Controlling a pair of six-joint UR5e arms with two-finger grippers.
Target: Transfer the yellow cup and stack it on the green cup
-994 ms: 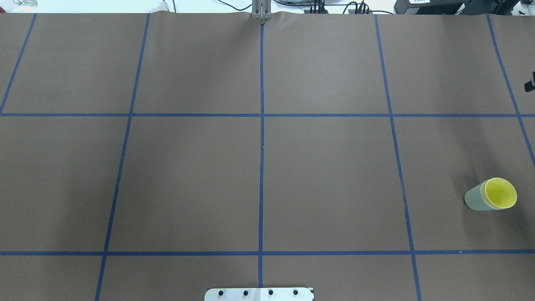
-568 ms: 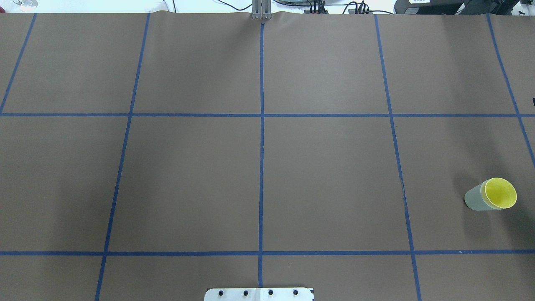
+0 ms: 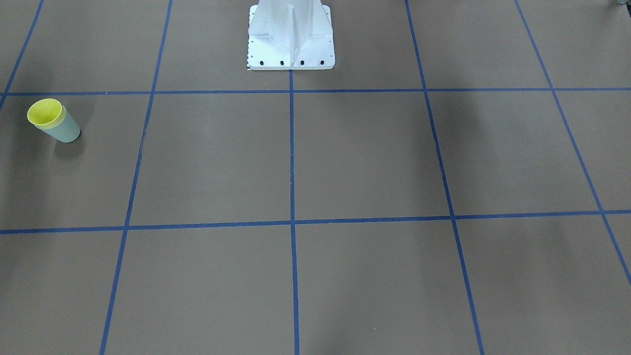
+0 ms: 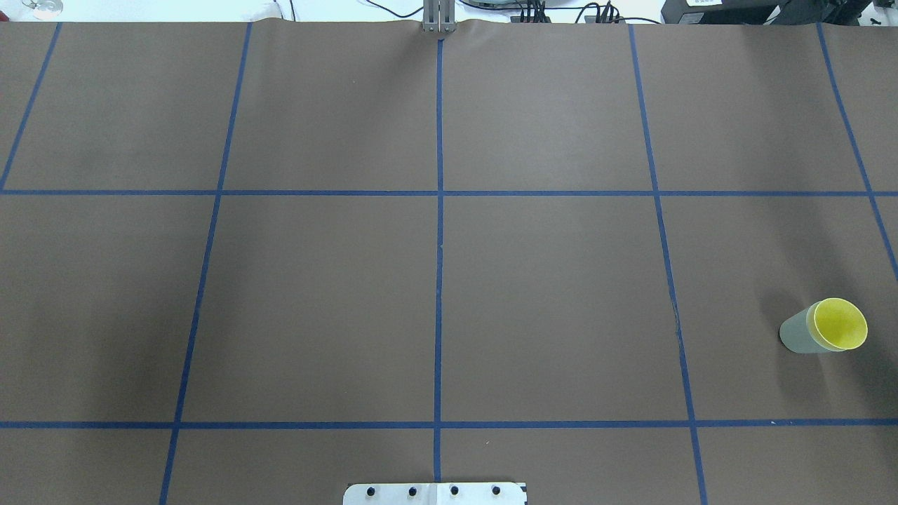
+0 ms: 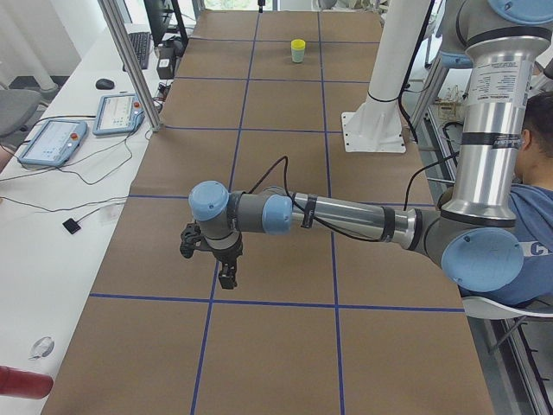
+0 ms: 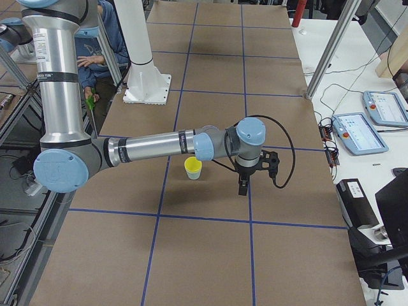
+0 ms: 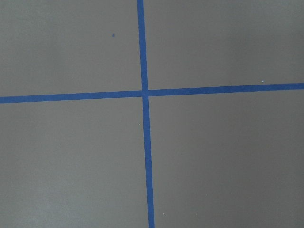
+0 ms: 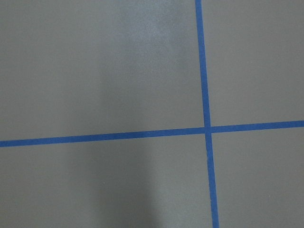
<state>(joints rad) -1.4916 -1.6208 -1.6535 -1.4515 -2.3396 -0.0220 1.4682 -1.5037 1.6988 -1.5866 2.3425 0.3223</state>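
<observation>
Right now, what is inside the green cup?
The yellow cup sits nested in the green cup, both upright. Only its rim band and open inside show, with nothing in it. The green wall covers its lower wall and base.

opposed overhead and front views share the taped table (image 4: 316, 294).

Materials and finishes
Smooth, slightly glossy: bright yellow tapered plastic cup (image 4: 838, 324), pale green tapered plastic cup (image 4: 795, 337). Matt, paper-like: brown worktop (image 4: 561, 294).
</observation>
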